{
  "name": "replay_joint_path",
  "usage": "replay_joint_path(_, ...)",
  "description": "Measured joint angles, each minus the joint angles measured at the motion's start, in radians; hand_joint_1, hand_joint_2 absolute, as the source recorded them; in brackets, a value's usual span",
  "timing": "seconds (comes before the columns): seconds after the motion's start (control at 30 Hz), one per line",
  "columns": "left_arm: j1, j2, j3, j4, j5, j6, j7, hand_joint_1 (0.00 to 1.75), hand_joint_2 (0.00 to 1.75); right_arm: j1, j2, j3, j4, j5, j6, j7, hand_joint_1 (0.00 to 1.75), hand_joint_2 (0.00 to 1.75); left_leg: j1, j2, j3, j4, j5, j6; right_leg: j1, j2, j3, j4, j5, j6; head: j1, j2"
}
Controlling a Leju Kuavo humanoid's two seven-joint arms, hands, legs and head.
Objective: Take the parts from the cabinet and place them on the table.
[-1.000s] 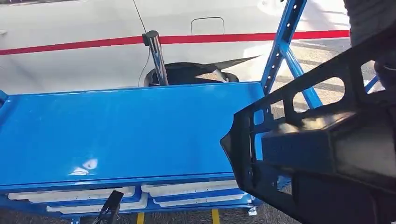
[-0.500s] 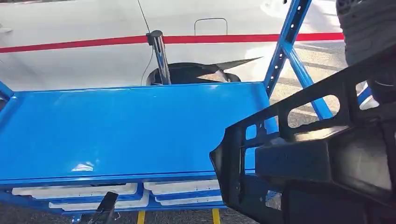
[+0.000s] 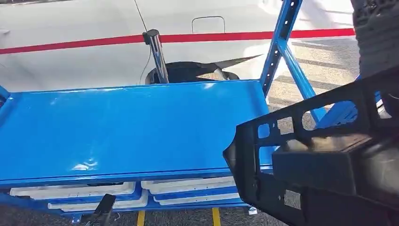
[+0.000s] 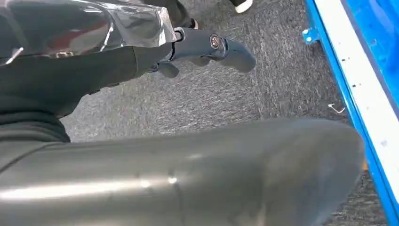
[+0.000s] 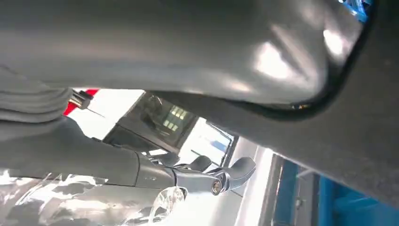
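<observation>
The black plastic part point(image 3: 310, 165) fills the lower right of the head view, overhanging the right end of the blue counter point(image 3: 127, 127). To set it down well, I judge it should be carried further over the bare top and lowered level. The left hand point(image 4: 207, 47) holds nothing, fingers loosely extended; the right hand point(image 5: 211, 179), whether it grips, cannot be told. No writing is legible.
</observation>
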Motion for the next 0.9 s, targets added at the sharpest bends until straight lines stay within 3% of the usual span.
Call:
replay_joint_path(0.07,0.002,0.002,0.0,0.0,0.0,0.0,0.0,0.0,0.0,0.015,-0.003,-0.008,-0.008,0.0,0.0,0.0,0.0,0.0,-0.003,-0.001,-0.007,0.005,0.002,0.002,-0.003,-0.001,-0.002,-0.004,0.007,0.011,0.0,0.0)
replay_joint_path(0.1,0.002,0.002,0.0,0.0,0.0,0.0,0.0,0.0,0.0,0.019,-0.005,-0.014,-0.012,0.0,0.0,0.0,0.0,0.0,0.0,-0.001,-0.008,-0.001,0.01,0.011,0.0,-0.001,-0.002,-0.008,0.012,0.019,0.0,0.0)
replay_joint_path(0.13,0.001,0.002,0.0,0.0,0.0,0.0,0.0,0.0,0.0,0.023,-0.011,-0.023,-0.015,-0.001,-0.001,-0.001,0.0,0.0,0.009,0.002,-0.005,-0.013,0.021,0.017,-0.005,-0.001,-0.007,0.0,-0.001,0.021,0.0,0.0)
replay_joint_path(0.17,0.001,0.002,0.0,0.0,0.0,0.0,0.0,0.0,0.0,0.027,-0.011,-0.028,-0.019,-0.001,-0.002,-0.003,0.0,0.0,0.008,0.001,-0.006,-0.017,0.026,0.022,-0.001,-0.002,-0.02,0.034,-0.033,0.025,0.003,0.0)
replay_joint_path(0.23,0.002,0.002,0.0,0.0,0.0,-0.002,0.0,0.0,0.0,0.045,-0.018,-0.037,-0.023,-0.001,-0.002,-0.003,0.0,0.0,0.007,0.002,-0.01,-0.016,0.029,0.027,-0.002,-0.002,-0.085,0.199,-0.124,0.03,0.005,0.0)
replay_joint_path(0.27,0.003,0.002,0.0,0.0,0.0,-0.003,0.0,0.0,0.0,0.055,-0.02,-0.043,-0.024,-0.001,-0.002,-0.003,0.0,0.0,0.006,0.002,-0.013,-0.016,0.031,0.029,-0.002,-0.002,-0.116,0.275,-0.154,0.033,0.006,0.0)
replay_joint_path(0.3,0.002,0.002,0.001,0.0,0.0,-0.003,0.0,0.0,0.0,0.062,-0.022,-0.044,-0.024,-0.001,-0.003,-0.003,0.0,0.0,0.006,0.002,-0.016,-0.013,0.033,0.028,-0.003,-0.002,-0.133,0.319,-0.163,0.035,0.005,0.0)
replay_joint_path(0.33,0.002,0.002,0.001,0.0,0.001,-0.004,0.0,0.0,0.0,0.067,-0.024,-0.046,-0.024,-0.001,-0.003,-0.003,0.0,0.0,0.006,0.002,-0.018,-0.012,0.034,0.027,-0.003,-0.003,-0.124,0.309,-0.149,0.036,0.006,0.0)
replay_joint_path(0.37,0.002,0.002,0.002,0.0,0.002,-0.005,0.001,0.0,0.0,0.07,-0.025,-0.049,-0.027,-0.001,-0.003,-0.003,0.0,0.0,0.007,0.002,-0.02,-0.01,0.035,0.026,-0.004,-0.003,-0.089,0.253,-0.117,0.037,0.006,0.0)
replay_joint_path(0.43,0.002,0.002,0.002,0.0,0.002,-0.005,0.003,0.0,0.0,0.07,-0.026,-0.055,-0.031,-0.001,-0.003,-0.003,0.0,0.0,0.008,0.0,-0.021,0.0,0.034,0.024,-0.008,-0.004,0.023,0.057,-0.035,0.037,0.006,0.0)
replay_joint_path(0.47,0.002,0.002,0.003,0.0,0.002,-0.005,0.003,0.0,0.0,0.071,-0.027,-0.058,-0.032,-0.001,-0.003,-0.003,0.0,0.0,0.005,0.0,-0.027,0.004,0.033,0.018,-0.007,-0.002,0.049,0.007,-0.042,0.036,0.006,0.0)
replay_joint_path(0.6,0.002,0.002,0.007,0.0,0.002,-0.005,0.009,0.0,0.0,0.08,-0.029,-0.065,-0.035,-0.002,-0.006,-0.003,0.0,0.0,0.003,-0.001,-0.048,0.009,0.048,-0.007,0.001,0.0,0.027,0.004,-0.025,0.009,0.005,0.0)
replay_joint_path(0.63,0.001,0.002,0.008,0.0,0.002,-0.005,0.011,0.0,0.0,0.079,-0.029,-0.066,-0.035,-0.003,-0.006,-0.003,0.0,0.0,0.006,-0.002,-0.055,0.015,0.041,-0.01,-0.007,-0.003,0.023,-0.002,-0.017,-0.003,0.005,0.0)
replay_joint_path(0.7,-0.001,0.002,0.009,0.0,0.001,-0.006,0.017,0.0,0.0,0.079,-0.029,-0.066,-0.037,-0.004,-0.005,-0.003,0.0,0.0,0.009,-0.001,-0.088,0.104,-0.043,-0.023,-0.007,-0.006,0.01,-0.002,-0.007,-0.016,0.003,0.0)
replay_joint_path(0.77,-0.003,0.002,0.013,0.0,0.001,-0.006,0.017,0.0,0.0,0.079,-0.029,-0.066,-0.037,-0.005,-0.005,-0.003,0.0,0.0,0.012,-0.001,-0.147,0.279,-0.137,-0.034,-0.006,-0.008,-0.007,-0.002,0.007,-0.019,0.003,0.0)
replay_joint_path(0.8,-0.003,0.002,0.015,0.0,0.001,-0.006,0.017,0.0,0.0,0.079,-0.029,-0.066,-0.037,-0.007,-0.003,-0.003,0.0,0.0,0.012,-0.001,-0.158,0.328,-0.157,-0.035,-0.006,-0.008,-0.016,-0.001,0.013,-0.019,0.003,0.0)
replay_joint_path(0.83,-0.004,0.001,0.015,0.0,0.001,-0.006,0.018,0.0,0.0,0.08,-0.029,-0.066,-0.037,-0.008,-0.002,-0.003,0.0,0.0,0.012,-0.001,-0.147,0.328,-0.154,-0.035,-0.005,-0.008,-0.025,-0.001,0.021,-0.019,0.003,0.0)
replay_joint_path(0.87,-0.006,0.001,0.015,0.0,0.002,-0.007,0.019,0.0,0.0,0.079,-0.029,-0.066,-0.037,-0.008,-0.002,-0.003,0.0,0.0,0.012,-0.001,-0.112,0.283,-0.135,-0.033,-0.005,-0.007,-0.034,-0.001,0.028,-0.017,0.003,0.0)
replay_joint_path(0.9,-0.009,0.001,0.016,0.0,0.002,-0.008,0.02,0.0,0.0,0.079,-0.029,-0.066,-0.037,-0.008,-0.002,-0.004,0.0,0.0,0.011,-0.001,-0.06,0.199,-0.105,-0.027,-0.004,-0.007,-0.041,-0.001,0.035,-0.015,0.003,0.0)
